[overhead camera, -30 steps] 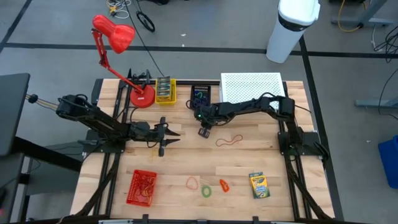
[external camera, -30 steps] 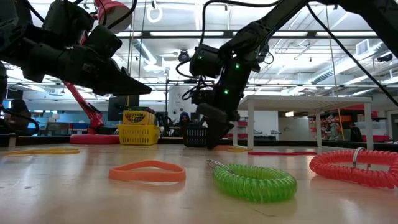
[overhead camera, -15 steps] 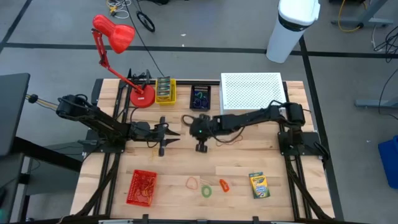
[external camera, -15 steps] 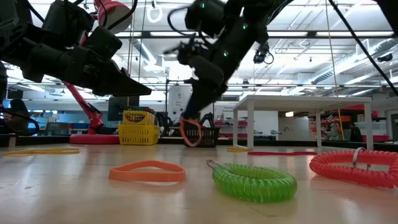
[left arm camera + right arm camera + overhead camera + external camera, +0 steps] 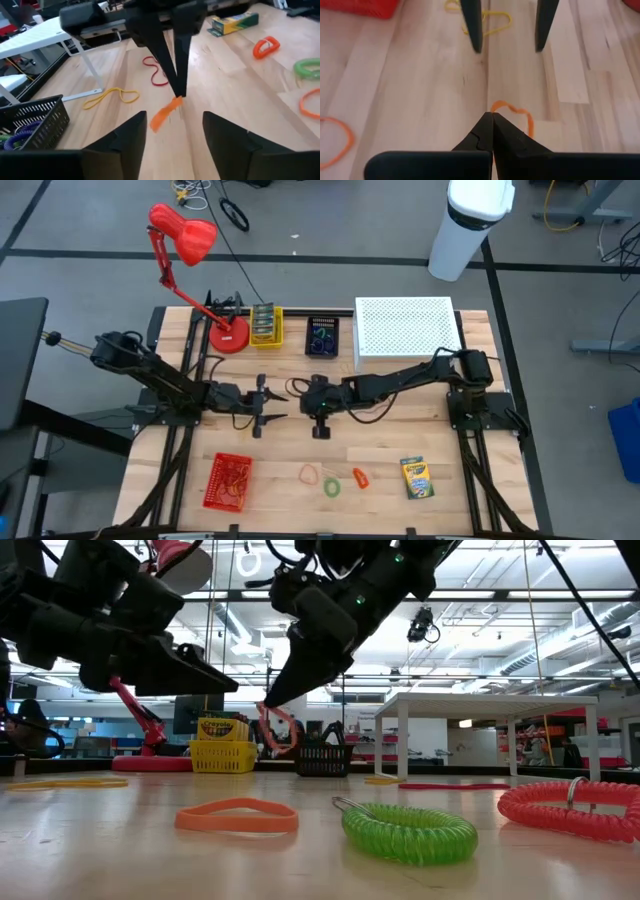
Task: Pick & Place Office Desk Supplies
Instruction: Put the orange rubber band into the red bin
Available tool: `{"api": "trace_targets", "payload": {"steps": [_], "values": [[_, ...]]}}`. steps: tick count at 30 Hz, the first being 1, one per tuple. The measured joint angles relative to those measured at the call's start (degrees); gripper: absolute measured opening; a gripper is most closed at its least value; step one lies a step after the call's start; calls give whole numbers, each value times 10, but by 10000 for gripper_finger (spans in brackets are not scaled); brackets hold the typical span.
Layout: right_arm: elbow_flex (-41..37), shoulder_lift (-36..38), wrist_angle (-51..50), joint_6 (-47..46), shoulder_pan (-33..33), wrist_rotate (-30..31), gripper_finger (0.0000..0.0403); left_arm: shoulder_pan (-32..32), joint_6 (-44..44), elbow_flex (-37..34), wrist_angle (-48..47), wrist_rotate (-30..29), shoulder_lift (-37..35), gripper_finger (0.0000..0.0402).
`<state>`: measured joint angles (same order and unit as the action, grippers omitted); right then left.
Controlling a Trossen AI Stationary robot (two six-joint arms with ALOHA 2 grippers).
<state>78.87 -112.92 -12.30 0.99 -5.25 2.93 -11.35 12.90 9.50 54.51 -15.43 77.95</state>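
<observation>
My right gripper [image 5: 492,117] is shut on an orange rubber band [image 5: 512,112] above the middle of the table [image 5: 400,435]. In the low view the band [image 5: 280,732] dangles under the fingertips. My left gripper [image 5: 172,132] is open and faces the right gripper [image 5: 177,92] from the table's left; the band [image 5: 165,114] hangs just in front of its open fingers. From above, the left gripper [image 5: 278,406] and the right gripper [image 5: 298,392] nearly meet. A yellow rubber band [image 5: 112,96] and a red one [image 5: 155,75] lie flat on the table. My right gripper pinches the orange band's top [image 5: 493,106] between its two fingertips. The fingers slant down from the table's right. The band hangs below them as a slack loop [image 5: 285,740], lifted clear of the table.
A crayon box [image 5: 416,477], a green coil [image 5: 331,487], an orange loop [image 5: 309,474] and an orange clip [image 5: 359,477] lie near the front edge. A red basket [image 5: 227,480] sits front left. A yellow basket [image 5: 265,325], a black basket [image 5: 322,337], the white riser [image 5: 405,330] and the red lamp [image 5: 185,235] stand at the back.
My right gripper has risen from the table by the black basket with the orange band and swung toward the table's left, up to my left gripper. The band now hangs clear. My left gripper has opened wider.
</observation>
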Motion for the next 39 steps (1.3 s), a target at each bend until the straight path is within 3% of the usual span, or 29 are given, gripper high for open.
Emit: {"api": "trace_targets", "payload": {"steps": [5, 11, 15, 21, 25, 30, 35, 39], "values": [[0, 0, 38, 8, -5, -18, 2, 1, 5, 9, 0, -7, 25, 216], [0, 0, 65, 10, -13, -20, 2, 0, 38, 60, 1, 11, 93, 192], [0, 0, 67, 13, -16, -14, 2, -4, 55, 71, 1, 24, 111, 138], [0, 0, 68, 21, -21, -8, 4, -25, 81, 72, -8, 24, 107, 18], [0, 0, 68, 19, -35, 50, 18, -32, 82, 72, -14, 23, 105, 5], [0, 27, 44, 19, -80, 144, 76, -34, 81, 72, -25, 9, 99, 5], [1, 57, -11, 18, -138, 228, 138, -52, 76, 72, -74, 2, 45, 4], [-29, 63, -11, 7, -168, 270, 139, -99, 53, 91, -184, 2, -31, 3]]}}
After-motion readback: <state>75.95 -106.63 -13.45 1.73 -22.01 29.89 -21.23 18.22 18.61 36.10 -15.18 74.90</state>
